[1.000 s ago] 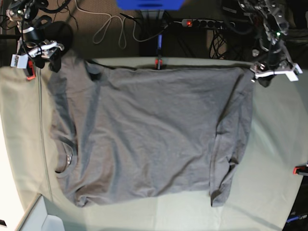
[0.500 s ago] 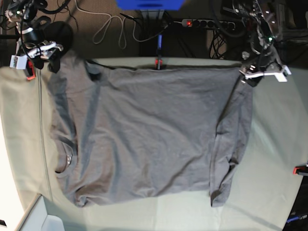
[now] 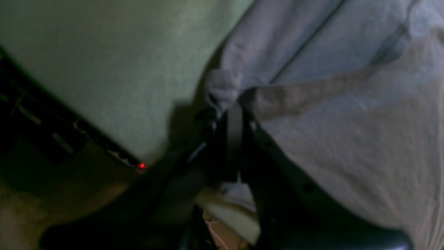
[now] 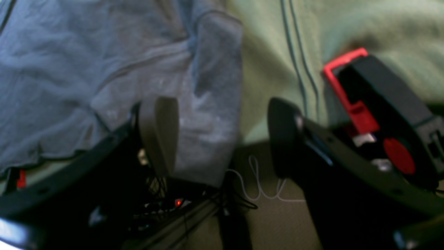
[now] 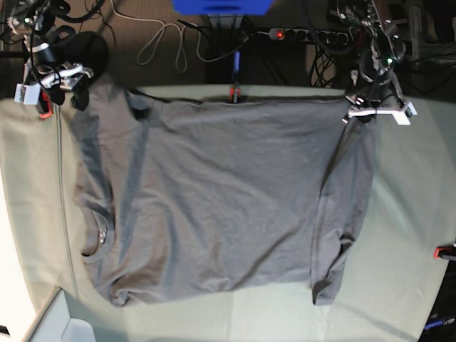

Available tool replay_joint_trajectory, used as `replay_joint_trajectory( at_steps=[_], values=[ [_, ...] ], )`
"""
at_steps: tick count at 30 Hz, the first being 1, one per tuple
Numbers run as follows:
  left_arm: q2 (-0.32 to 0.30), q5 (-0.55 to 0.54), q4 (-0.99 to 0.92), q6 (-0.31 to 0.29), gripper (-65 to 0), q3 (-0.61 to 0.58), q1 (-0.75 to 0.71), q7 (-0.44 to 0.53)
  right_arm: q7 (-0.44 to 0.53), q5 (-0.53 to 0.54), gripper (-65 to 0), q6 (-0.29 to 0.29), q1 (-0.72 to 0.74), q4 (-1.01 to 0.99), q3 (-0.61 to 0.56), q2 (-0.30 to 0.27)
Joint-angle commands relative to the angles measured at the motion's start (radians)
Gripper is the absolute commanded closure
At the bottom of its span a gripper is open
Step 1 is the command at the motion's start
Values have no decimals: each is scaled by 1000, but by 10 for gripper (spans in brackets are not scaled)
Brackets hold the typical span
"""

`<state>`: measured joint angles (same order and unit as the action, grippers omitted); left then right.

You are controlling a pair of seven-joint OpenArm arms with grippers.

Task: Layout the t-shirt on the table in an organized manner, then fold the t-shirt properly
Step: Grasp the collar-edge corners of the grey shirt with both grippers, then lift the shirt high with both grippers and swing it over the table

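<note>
The dark grey t-shirt point(image 5: 214, 199) lies spread flat on the table point(image 5: 413, 199), collar toward the base view's left. My left gripper point(image 5: 358, 114) is at the shirt's far right corner. In the left wrist view that gripper point(image 3: 230, 107) is shut, with a bunch of the t-shirt point(image 3: 347, 121) hem pinched between its fingertips. My right gripper point(image 5: 71, 89) hangs at the far left corner by the sleeve. Up close my right gripper point(image 4: 222, 139) stands open, and the t-shirt point(image 4: 86, 69) sleeve edge reaches into the gap beside one finger point(image 4: 159, 135).
Red clamps point(image 5: 233, 92) point(image 4: 347, 93) hold the pale green cloth at the table's edges; another clamp point(image 5: 445, 251) sits at the right. A power strip point(image 5: 279, 33) and cables lie on the floor behind. A white box point(image 5: 64, 324) is at the near left corner.
My left gripper moved left onto the shirt's far right corner and shut on the fabric. The right arm stayed where it was, still open.
</note>
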<state>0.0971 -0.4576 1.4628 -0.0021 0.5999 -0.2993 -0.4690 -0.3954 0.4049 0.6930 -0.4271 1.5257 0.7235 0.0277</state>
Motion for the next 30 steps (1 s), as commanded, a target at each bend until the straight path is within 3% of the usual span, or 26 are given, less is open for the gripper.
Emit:
replay_joint_trajectory(
  at_steps=[1,5,14,25,30],
  values=[
    [-6,-5,36,0,0,2,-1,16,23,19,-409,5,10,12,5,-12],
    [-6,-5,89,0,0,2,-21,19,23,12,-409,5,55,-46,5,-28],
    [-20,-5,111,0,0,2,-18,16,23,-212,-410,5,170,-184,9,-38],
    [-21,-5,112,3,0,2,-19,23,23,-214,-404,5,135,-179,-74,-15],
    [-21,-5,112,3,0,2,-18,23,25,-214,-319,5,127,-179,-130,-15]
  ],
)
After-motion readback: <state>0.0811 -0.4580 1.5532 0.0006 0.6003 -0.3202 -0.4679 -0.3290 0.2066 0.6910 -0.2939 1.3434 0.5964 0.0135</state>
